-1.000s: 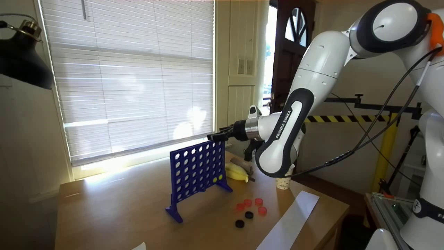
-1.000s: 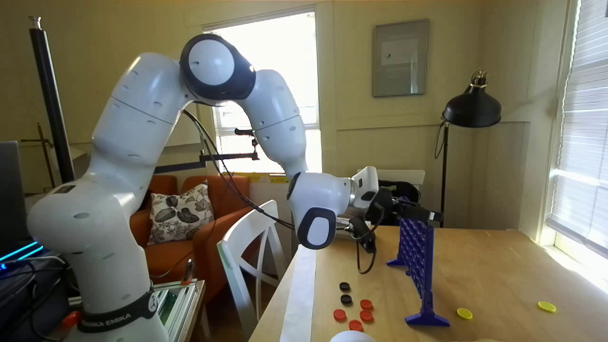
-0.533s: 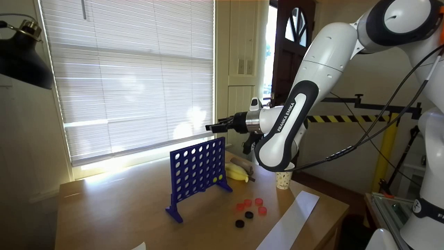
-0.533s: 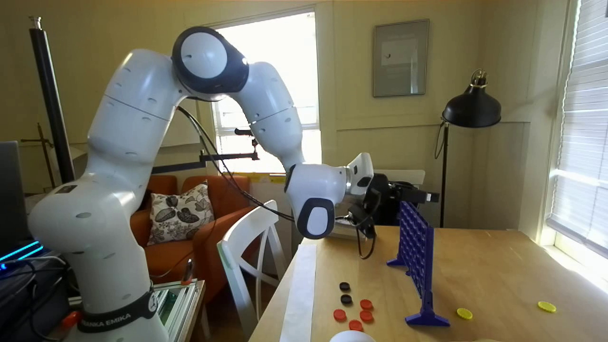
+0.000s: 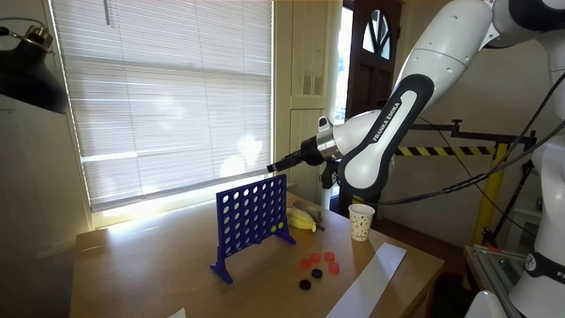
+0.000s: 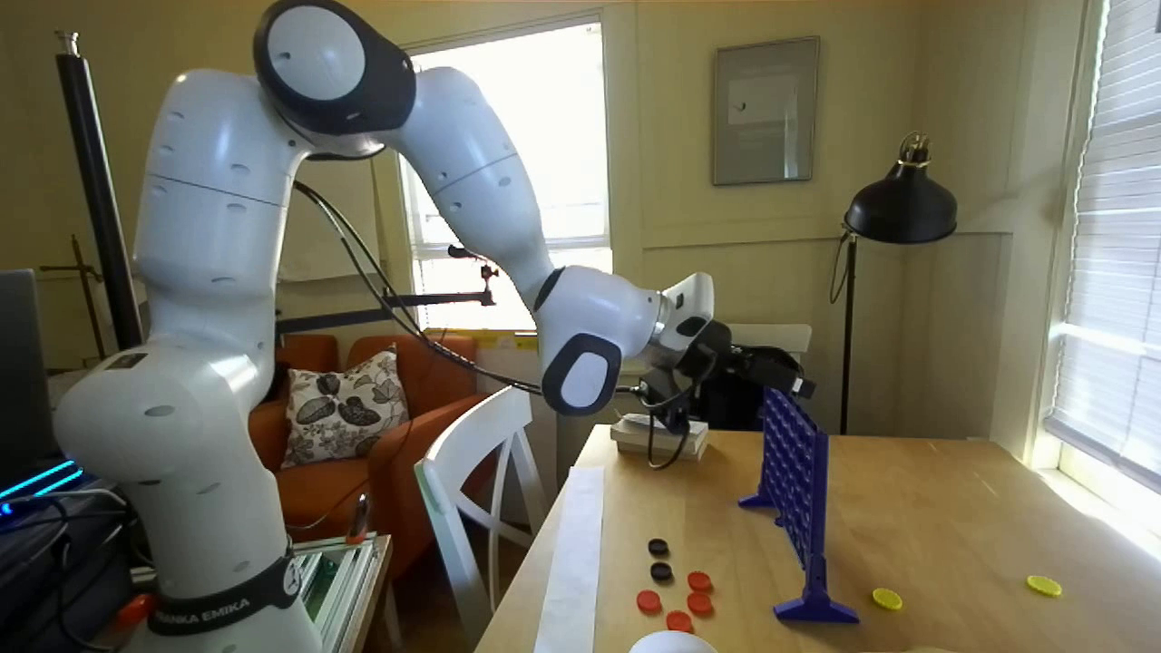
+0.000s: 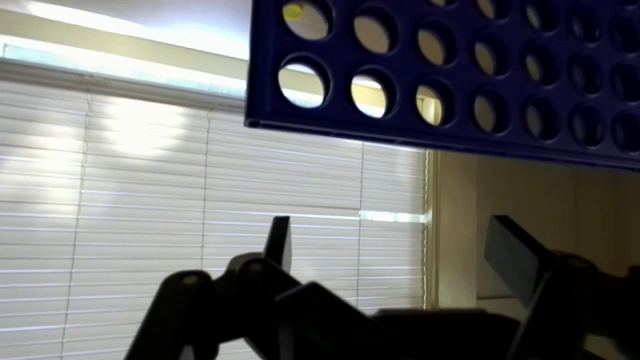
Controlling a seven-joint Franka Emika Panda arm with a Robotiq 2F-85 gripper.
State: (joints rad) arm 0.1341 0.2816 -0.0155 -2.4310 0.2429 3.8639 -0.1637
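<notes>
Got claw [image 7: 390, 232] spread wide, gripping nothing. Seeing blue rack [image 5: 250, 217] just below, ~7 o'clock from claw in an exterior view, 12–1 o'clock in wrist view; upright on table [image 5: 154, 265], no contact visible. Reading long axis as ~9-to-3 in wrist view, approx // to claw's opening. Further out, in an exterior view: red discs [image 5: 315, 258] + black discs [image 5: 317, 273] at ~5 o'clock, cup [image 5: 361, 223] ~4.
</notes>
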